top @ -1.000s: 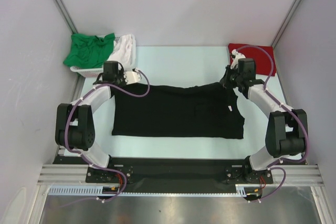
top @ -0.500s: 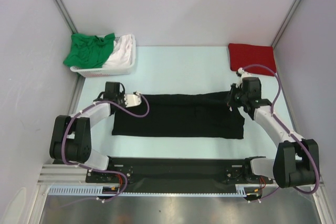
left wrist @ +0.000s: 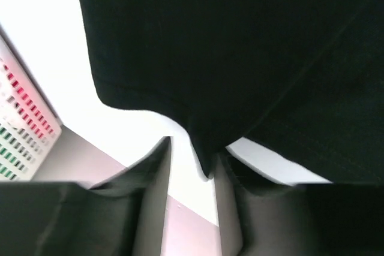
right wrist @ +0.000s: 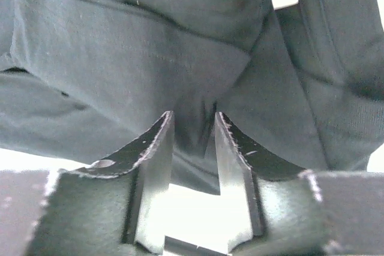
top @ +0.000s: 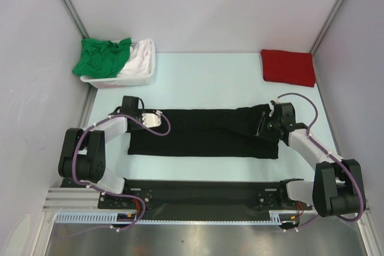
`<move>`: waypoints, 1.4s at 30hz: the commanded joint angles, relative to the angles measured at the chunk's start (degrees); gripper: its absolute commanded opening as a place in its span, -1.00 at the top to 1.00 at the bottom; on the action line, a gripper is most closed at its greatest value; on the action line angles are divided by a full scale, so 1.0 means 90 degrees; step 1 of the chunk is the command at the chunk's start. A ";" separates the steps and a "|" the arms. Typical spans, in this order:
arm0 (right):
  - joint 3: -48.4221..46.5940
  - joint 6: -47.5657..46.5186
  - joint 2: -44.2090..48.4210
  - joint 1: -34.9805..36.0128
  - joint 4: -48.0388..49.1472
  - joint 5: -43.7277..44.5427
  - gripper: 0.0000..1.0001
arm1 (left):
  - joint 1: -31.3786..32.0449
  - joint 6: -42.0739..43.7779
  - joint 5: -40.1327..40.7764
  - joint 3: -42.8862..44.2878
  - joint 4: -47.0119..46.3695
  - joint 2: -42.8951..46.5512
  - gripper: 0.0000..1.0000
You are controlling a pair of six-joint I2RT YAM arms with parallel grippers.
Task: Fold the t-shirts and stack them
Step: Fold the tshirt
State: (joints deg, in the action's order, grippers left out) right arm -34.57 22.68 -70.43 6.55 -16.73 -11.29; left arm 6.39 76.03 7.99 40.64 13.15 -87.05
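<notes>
Lying flat across the middle of the tabletop (top: 210, 82), the black shirt (top: 204, 133) is stretching left to right as a long folded band, just ahead of the two arm bases. Its near edge is running fairly straight, while its right end is bunching up a little into loose layers.

The left fingers (top: 155, 117) are sitting low at the band's far left corner. From the left wrist, those fingers (left wrist: 153, 169) are standing apart, and a drooping corner of black shirt (left wrist: 240, 40) is hanging down into the gap between them, with bright tabletop showing beside it. They are not pinching the cloth.

Over on the other side, the right fingers (top: 264, 125) are over the right part of the band, about midway between its far and near edges. Up close, these fingers (right wrist: 155, 148) are also standing parted, straddling a soft ridge of black shirt (right wrist: 150, 58); light is showing through the gap below it, so nothing is being clamped.

Moving outward, the red shirt (top: 288, 67) is lying folded in the far right corner of the tabletop, well apart from the black one. In the far left corner the basket (top: 123, 80) is holding the green shirt (top: 102, 57), which is spilling over its left rim, with the white shirt (top: 139, 57) crumpled just beside it.
</notes>
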 commanded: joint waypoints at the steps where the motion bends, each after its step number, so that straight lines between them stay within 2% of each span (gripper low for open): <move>1: -0.0007 0.0322 0.0442 -0.0073 -0.0434 -0.0192 0.22 | 0.0003 0.0204 -0.0028 0.0521 0.0754 0.0198 0.12; 3: -0.0036 0.0371 0.0821 -0.0151 -0.0717 -0.0133 0.16 | 0.0003 0.0069 -0.0310 0.0824 0.1534 0.0403 0.02; 4: -0.0036 0.0381 0.0950 -0.0190 -0.0738 -0.0074 0.13 | 0.0003 -0.0048 -0.0514 0.1290 0.1837 0.0472 0.01; 6: -0.0007 0.0487 0.1320 -0.0317 -0.0671 0.0004 0.08 | 0.0003 -0.0662 -0.1655 0.1878 0.2629 0.0618 -0.06; 7: 0.0022 0.0556 0.1390 -0.0356 -0.0477 0.0024 0.06 | 0.0022 -0.0993 -0.2075 0.2499 0.2805 0.0619 -0.12; 9: 0.0091 0.0702 0.1265 -0.0493 -0.0174 -0.0073 0.03 | 0.0148 -0.2203 -0.3147 0.3069 0.3031 0.0474 -0.33; 10: 0.0071 0.0732 0.1157 -0.0503 -0.0114 -0.0132 0.03 | 0.0275 -0.2662 -0.3376 0.3497 0.3031 0.0395 -0.33; 11: 0.0033 0.0761 0.1030 -0.0503 -0.0075 -0.0152 0.00 | 0.0614 -0.3730 -0.3465 0.3637 0.2809 0.0317 -0.33; 14: 0.0071 0.0859 0.0542 -0.0503 0.0237 -0.0269 -0.02 | 0.1524 -0.5335 -0.3272 0.3804 0.2106 -0.0122 -0.24; 16: 0.0110 0.0918 0.0231 -0.0522 0.0442 -0.0347 -0.01 | 0.2215 -0.5770 -0.2949 0.3824 0.1686 -0.0521 -0.17; 18: 0.0130 0.0928 0.0083 -0.0513 0.0598 -0.0435 0.03 | 0.2598 -0.6249 -0.2793 0.3863 0.1402 -0.0776 -0.16; 22: 0.0373 0.1093 -0.0045 -0.0522 0.0785 -0.0747 0.07 | 0.3311 -0.6991 -0.3132 0.4193 0.0767 -0.1489 -0.23; 25: 0.0588 0.1162 0.0052 -0.0522 0.0785 -0.0777 0.08 | 0.3624 -0.7470 -0.3503 0.4584 0.0795 -0.2163 -0.24; 28: 0.0754 0.1152 0.0247 -0.0513 0.0785 -0.0699 0.23 | 0.3781 -0.7763 -0.3748 0.4800 0.0611 -0.2671 -0.22; 34: 0.0901 0.1191 0.0414 -0.0532 0.0736 -0.0650 0.71 | 0.3830 -0.8242 -0.4315 0.5142 0.0317 -0.3248 -0.17; 37: 0.0921 0.1172 0.0385 -0.0522 0.0746 -0.0650 0.86 | 0.3996 -0.8214 -0.4423 0.5181 0.0453 -0.3501 -0.13; 39: 0.0911 0.1152 0.0365 -0.0532 0.0756 -0.0650 0.95 | 0.4094 -0.8165 -0.4335 0.5143 0.0483 -0.3561 -0.01; 40: 0.0892 0.1143 0.0375 -0.0532 0.0736 -0.0660 1.00 | 0.4152 -0.8165 -0.4345 0.5094 0.0463 -0.3599 0.10; 41: 0.0882 0.1123 0.0384 -0.0532 0.0697 -0.0660 1.00 | 0.4163 -0.8174 -0.4354 0.5084 0.0444 -0.3619 0.40; 42: 0.0843 0.1113 0.0414 -0.0542 0.0610 -0.0650 1.00 | 0.4163 -0.8184 -0.4354 0.5074 0.0434 -0.3610 0.55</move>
State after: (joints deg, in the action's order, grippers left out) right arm -26.44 32.99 -67.81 2.00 -11.51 -17.02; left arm 42.46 3.11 -28.80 85.08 18.28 -119.07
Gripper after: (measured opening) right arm 0.012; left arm 0.264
